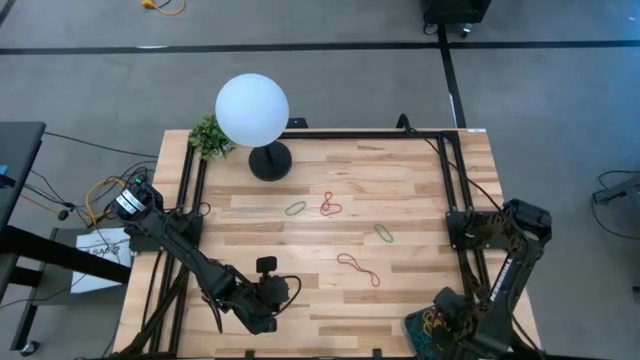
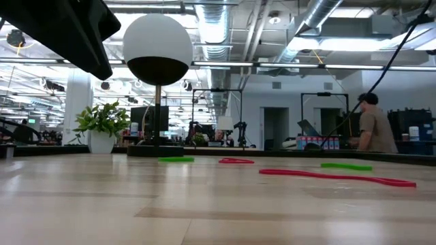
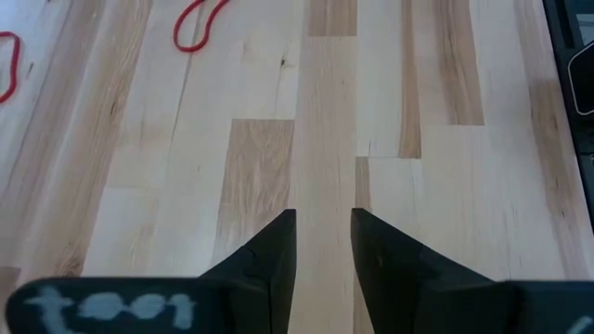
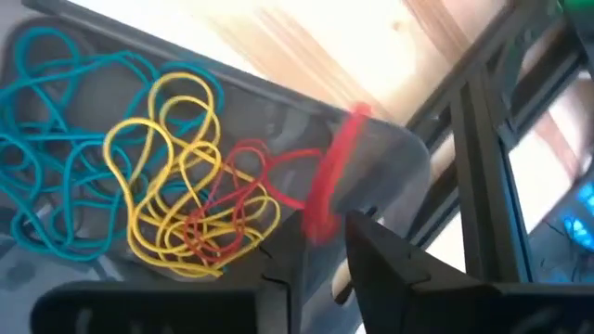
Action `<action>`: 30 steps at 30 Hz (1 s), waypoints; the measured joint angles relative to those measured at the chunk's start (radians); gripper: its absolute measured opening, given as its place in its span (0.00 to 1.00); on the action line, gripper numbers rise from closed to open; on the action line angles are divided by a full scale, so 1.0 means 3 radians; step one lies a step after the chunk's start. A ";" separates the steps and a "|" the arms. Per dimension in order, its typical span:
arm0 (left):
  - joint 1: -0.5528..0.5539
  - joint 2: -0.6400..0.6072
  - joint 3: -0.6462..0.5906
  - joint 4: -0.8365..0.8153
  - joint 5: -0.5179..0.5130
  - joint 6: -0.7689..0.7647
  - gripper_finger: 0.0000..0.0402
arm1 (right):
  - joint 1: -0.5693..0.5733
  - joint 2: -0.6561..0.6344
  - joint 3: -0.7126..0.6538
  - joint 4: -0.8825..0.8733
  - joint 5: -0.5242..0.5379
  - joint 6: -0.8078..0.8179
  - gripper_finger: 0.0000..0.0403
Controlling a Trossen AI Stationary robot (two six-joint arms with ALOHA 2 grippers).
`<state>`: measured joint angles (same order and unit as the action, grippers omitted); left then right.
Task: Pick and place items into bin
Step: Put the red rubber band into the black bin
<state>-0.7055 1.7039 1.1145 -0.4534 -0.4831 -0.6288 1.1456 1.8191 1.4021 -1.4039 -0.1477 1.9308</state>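
Observation:
The bin (image 1: 420, 322) stands at the table's near right corner and holds blue, yellow and red rubber bands (image 4: 176, 195). My right gripper (image 4: 325, 250) hangs over it, pointing down, fingers a little apart; a blurred red band (image 4: 332, 176) shows just ahead of the fingertips, above the bin's floor (image 4: 278, 121). Loose on the table lie a green band (image 1: 295, 208), a red band (image 1: 330, 205), another green band (image 1: 384, 233) and a long red band (image 1: 358, 268). My left gripper (image 3: 323, 250) waits open over bare wood near the front edge (image 1: 275, 300). My right gripper comes at the bin from above. The red band's lower end (image 4: 320, 223) is blurred right beside one fingertip (image 4: 362, 227), and I cannot tell whether the finger touches it.
A white globe lamp (image 1: 252, 110) on a black base and a small plant (image 1: 210, 135) stand at the table's far left. Black frame rails (image 1: 450, 180) run along the left and right sides. Between the loose bands there is bare wood.

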 joint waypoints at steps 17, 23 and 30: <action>0.0012 0.0000 0.0000 0.0023 -0.0399 -0.0012 0.24 | 0.0204 0.0270 0.0001 0.0022 0.2566 0.0542 0.19; 0.0147 0.0000 0.0000 0.0348 -0.0520 -0.0100 0.24 | 0.0145 0.0821 0.0001 -0.0055 0.3046 0.0115 0.19; 0.0555 0.0000 0.0001 0.0425 -0.0462 0.0189 0.24 | 0.0129 0.0795 0.0096 -0.0569 0.2997 0.0578 0.19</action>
<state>-0.5389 1.7039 1.1149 -0.3258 -0.6216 -0.5722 1.1843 2.0575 1.4308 -1.5745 0.7515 2.1043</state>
